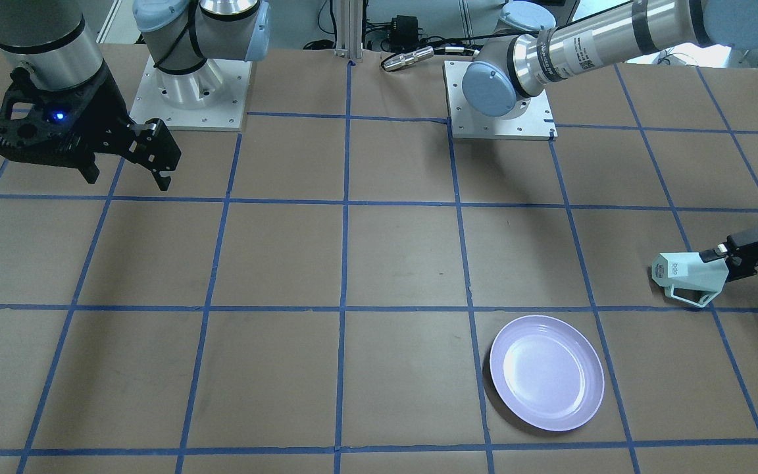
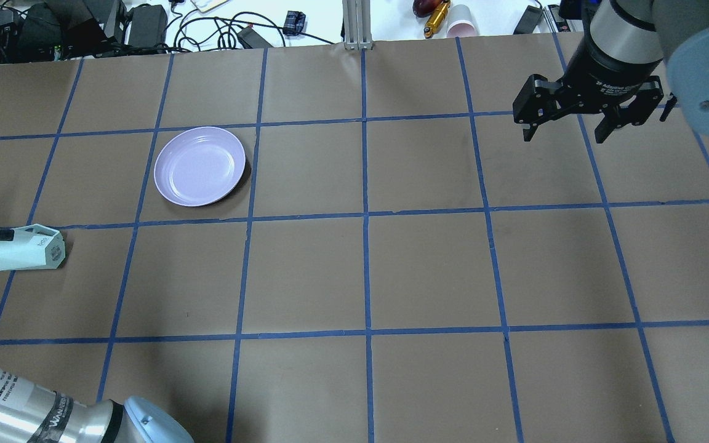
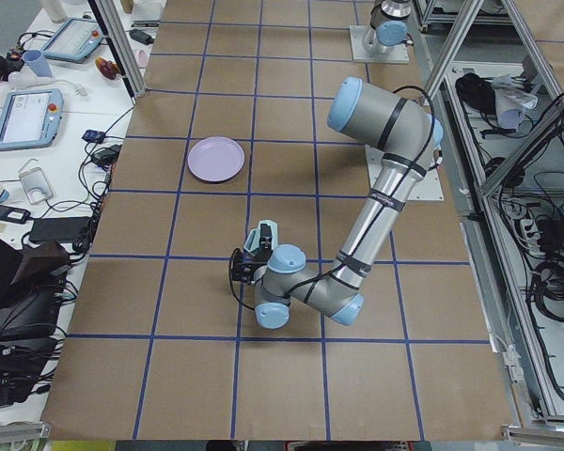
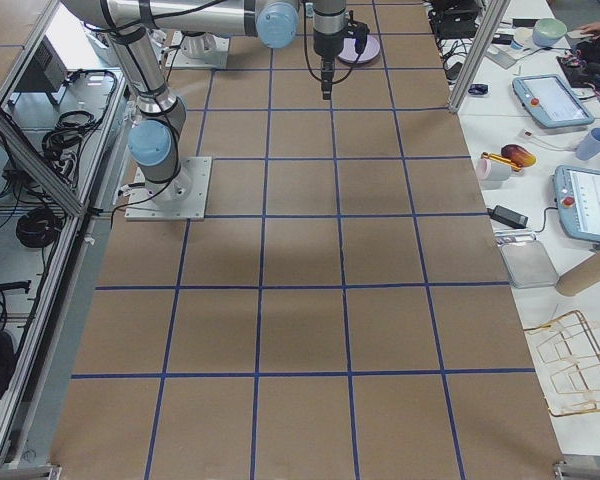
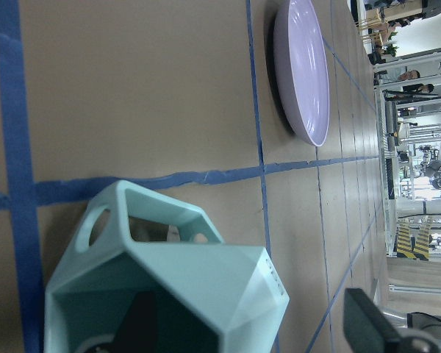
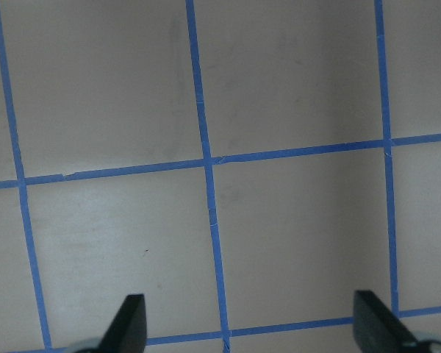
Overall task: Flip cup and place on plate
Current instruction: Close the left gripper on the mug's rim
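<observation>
Overhead exterior: cup (image 2: 25, 247) sideways, perhaps resting

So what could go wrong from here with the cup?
The left pincer straddles one wall of the cup, jaws wide, one inside. Since the cup lies on its side, it might roll or skid as they close. A one-wall hold could also let it swing during the flip, before reaching the plate.
</observation>
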Available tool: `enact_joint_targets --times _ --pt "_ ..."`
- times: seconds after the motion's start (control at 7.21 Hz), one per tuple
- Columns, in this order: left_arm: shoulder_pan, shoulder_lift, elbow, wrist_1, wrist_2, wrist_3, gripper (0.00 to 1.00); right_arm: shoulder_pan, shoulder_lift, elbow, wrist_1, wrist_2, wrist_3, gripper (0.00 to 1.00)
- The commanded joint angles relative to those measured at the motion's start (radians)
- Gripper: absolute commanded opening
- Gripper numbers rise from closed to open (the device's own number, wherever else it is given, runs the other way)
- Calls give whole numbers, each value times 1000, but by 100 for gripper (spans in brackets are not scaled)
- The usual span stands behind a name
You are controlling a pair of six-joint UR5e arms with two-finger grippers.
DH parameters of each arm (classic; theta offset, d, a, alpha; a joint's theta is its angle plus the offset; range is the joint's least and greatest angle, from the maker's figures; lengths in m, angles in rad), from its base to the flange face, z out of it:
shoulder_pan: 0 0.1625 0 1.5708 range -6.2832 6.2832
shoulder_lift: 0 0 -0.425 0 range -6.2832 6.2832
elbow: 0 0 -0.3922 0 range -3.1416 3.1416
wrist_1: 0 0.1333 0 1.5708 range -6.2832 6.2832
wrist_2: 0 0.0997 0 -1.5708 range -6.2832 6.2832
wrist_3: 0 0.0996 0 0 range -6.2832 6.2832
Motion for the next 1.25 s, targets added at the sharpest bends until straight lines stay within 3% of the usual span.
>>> enact_joint_targets --times 0.0,0.14,0.28,0.69,1.11 --pt "0 0 -1 1 -1 13 50 0 1 0 0 0 0 100" --pt "0 0 -1 1 -1 13 28 0 1 0 0 0 0 100" --pt "0 0 -1 1 -1 13 15 0 0 0 0 0 0 100" --pt "0 2 -1 -6 -6 8 0 0 0 0 0 0 0 100" --pt "-10 9 -1 -22 -9 4 0 0 1 0 0 2 0 100"
